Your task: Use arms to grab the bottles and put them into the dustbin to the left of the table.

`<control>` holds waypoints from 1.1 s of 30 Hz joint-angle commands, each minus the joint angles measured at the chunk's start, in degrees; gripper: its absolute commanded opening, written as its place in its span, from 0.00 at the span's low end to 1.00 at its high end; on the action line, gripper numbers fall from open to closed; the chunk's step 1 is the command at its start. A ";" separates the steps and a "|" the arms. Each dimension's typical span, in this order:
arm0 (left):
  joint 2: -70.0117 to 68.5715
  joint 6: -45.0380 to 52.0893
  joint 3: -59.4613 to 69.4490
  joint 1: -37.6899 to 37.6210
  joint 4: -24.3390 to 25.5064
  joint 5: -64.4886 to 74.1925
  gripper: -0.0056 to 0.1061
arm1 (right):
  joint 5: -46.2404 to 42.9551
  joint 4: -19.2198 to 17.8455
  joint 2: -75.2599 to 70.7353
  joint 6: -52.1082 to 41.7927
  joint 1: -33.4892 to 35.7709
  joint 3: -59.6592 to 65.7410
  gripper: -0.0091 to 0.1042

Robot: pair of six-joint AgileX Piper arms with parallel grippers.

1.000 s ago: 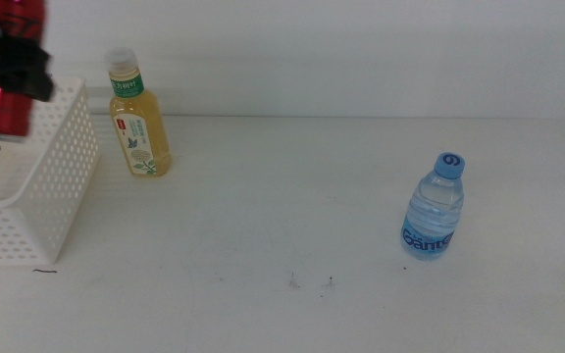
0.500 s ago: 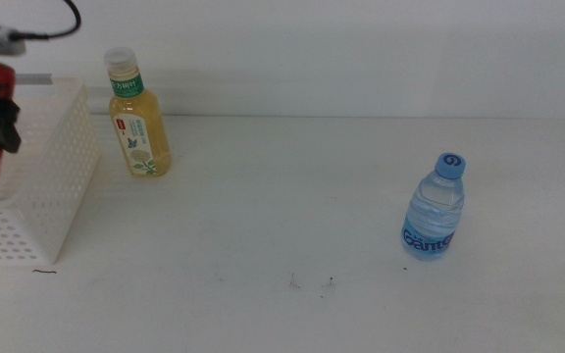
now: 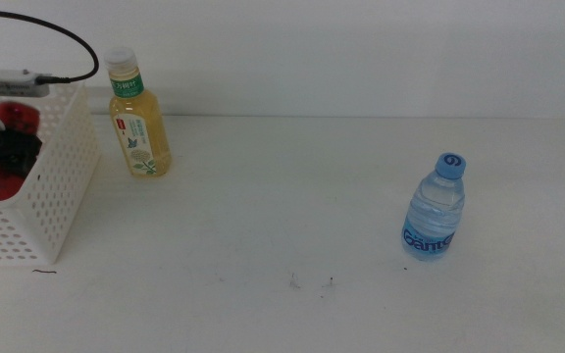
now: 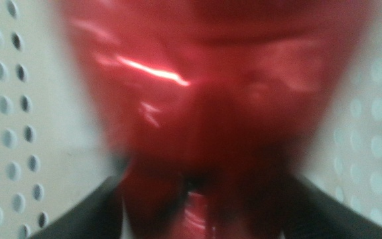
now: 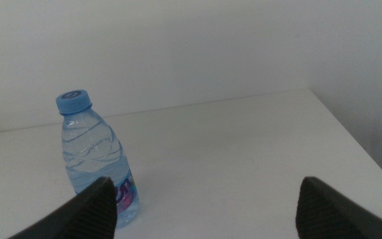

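Note:
My left gripper [image 3: 8, 152] is down inside the white perforated dustbin [image 3: 59, 186] at the table's left edge, opening to let go of the slim red can [image 3: 16, 117]. In the left wrist view the can [image 4: 197, 86] fills the picture, blurred, with the dustbin's perforated walls [image 4: 5, 119] on both sides. The yellow tea bottle [image 3: 140, 123] stands upright just right of the dustbin. The small blue-capped water bottle [image 3: 434, 211] stands upright at the right of the table. My right gripper [image 5: 204, 212] is open and empty, well above the table near the water bottle [image 5: 98, 166], and is out of the middle view.
The white table [image 3: 282, 196] has a few dark specks [image 3: 312, 282] near its front. A black cable [image 3: 57, 34] arcs above the dustbin from the left arm's white housing [image 3: 8, 83]. The table's right edge lies just beyond the water bottle.
My left gripper has gone down with the red can, from above the dustbin's rim to inside the dustbin. The two bottles have not moved.

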 commanded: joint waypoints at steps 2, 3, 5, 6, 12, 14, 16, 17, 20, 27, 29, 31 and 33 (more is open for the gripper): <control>-0.70 0.20 -0.83 0.01 -0.45 -1.73 0.84 | -0.61 -0.18 -0.30 -0.35 -0.28 0.23 0.89; -1.00 0.20 -1.10 0.01 -0.45 -1.47 0.89 | -0.61 -0.18 -0.30 -0.35 -0.28 0.23 0.89; -1.93 0.20 -1.92 -0.10 -1.10 0.17 0.89 | -0.61 -0.18 -0.30 -0.35 -0.28 0.23 0.89; -2.74 -0.05 -2.40 -0.22 -1.09 1.18 0.89 | -0.61 -0.18 -0.30 -0.35 -0.28 0.23 0.89; -11.48 -5.61 -1.62 -3.59 2.27 2.28 0.89 | -0.61 -0.18 -0.30 -0.35 -0.28 0.23 0.89; -15.68 -9.97 1.63 -5.76 6.27 -1.10 0.89 | -0.61 -0.18 -0.30 -0.35 -0.28 0.23 0.89; -21.28 -14.46 6.60 -8.84 10.58 -5.52 0.89 | -0.61 -0.18 -0.30 -0.35 -0.28 0.23 0.89; -24.40 -17.89 9.83 -10.56 13.11 -9.23 0.89 | -0.61 -0.18 -0.30 -0.35 -0.28 0.23 0.89; -33.41 -27.84 19.98 -15.83 20.10 -17.64 0.89 | -0.61 -0.18 -0.30 -0.35 -0.28 0.23 0.89; -51.53 -53.08 40.64 -29.08 38.52 -32.04 0.89 | -0.61 -0.18 -0.30 -0.35 -0.28 0.23 0.89; -55.44 -60.89 46.59 -31.38 43.91 -36.65 0.89 | -0.61 -0.18 -0.30 -0.35 -0.28 0.23 0.89; -58.53 -65.48 52.01 -32.09 46.90 -41.50 0.89 | -0.61 -0.18 -0.30 -0.35 -0.28 0.23 0.89; -60.68 -67.06 56.07 -31.97 47.38 -45.21 0.89 | -0.61 -0.18 -0.30 -0.35 -0.28 0.23 0.89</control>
